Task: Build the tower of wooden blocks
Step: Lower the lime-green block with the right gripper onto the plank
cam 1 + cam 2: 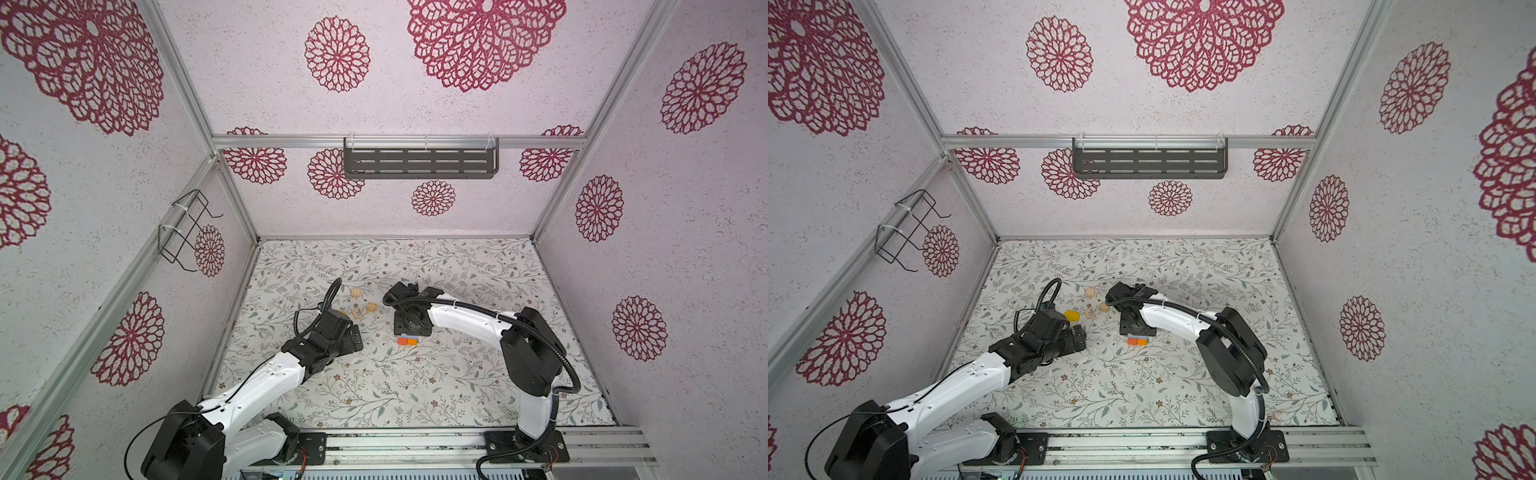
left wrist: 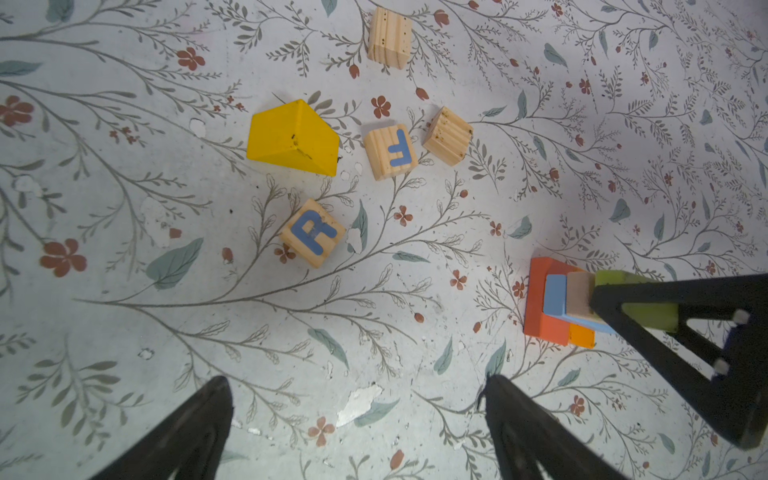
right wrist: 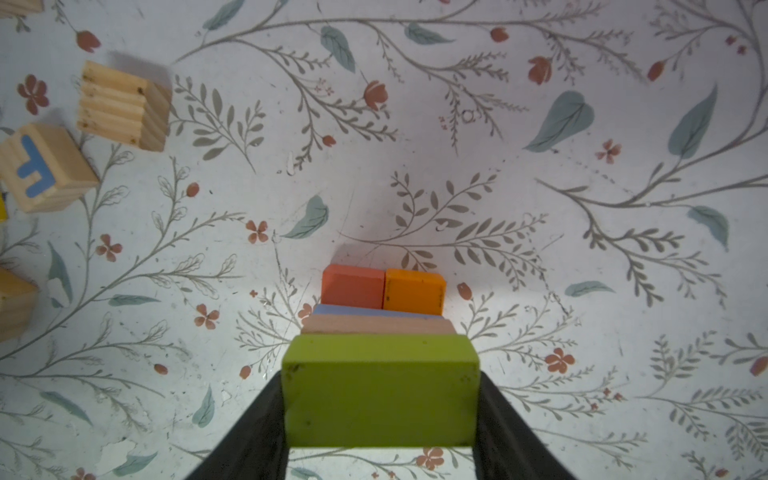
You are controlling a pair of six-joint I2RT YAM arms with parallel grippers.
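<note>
Tower (image 3: 382, 309) first: it stands near the middle of the worktop (image 1: 415, 395). It has a red-orange block (image 3: 352, 286) and an orange block (image 3: 413, 291) side by side at the bottom. A blue layer (image 3: 349, 311) lies over them, and a tan block (image 3: 374, 325) lies on the blue one. My right claw (image 3: 379, 386) is clamped on a lime-green block (image 3: 379, 407), one finger on each short end, directly above the tan block. I cannot tell if the green one already rests on it.

My left claw (image 2: 357, 399) is spread wide apart with nothing between the fingers, and it hovers over the worktop to the left of the tower. Beyond its fingers lie the loose pieces: a yellow roof piece (image 2: 291, 137), an R cube (image 2: 312, 232), and an F cube (image 2: 390, 151) near the yellow piece. A plain cube (image 2: 448, 136) lies just beside the F cube, and a second plain cube (image 2: 389, 38) lies farther off. In both top views my right arm (image 1: 465, 322) covers the tower, and only the bottom pair and a strip of the blue layer show.
</note>
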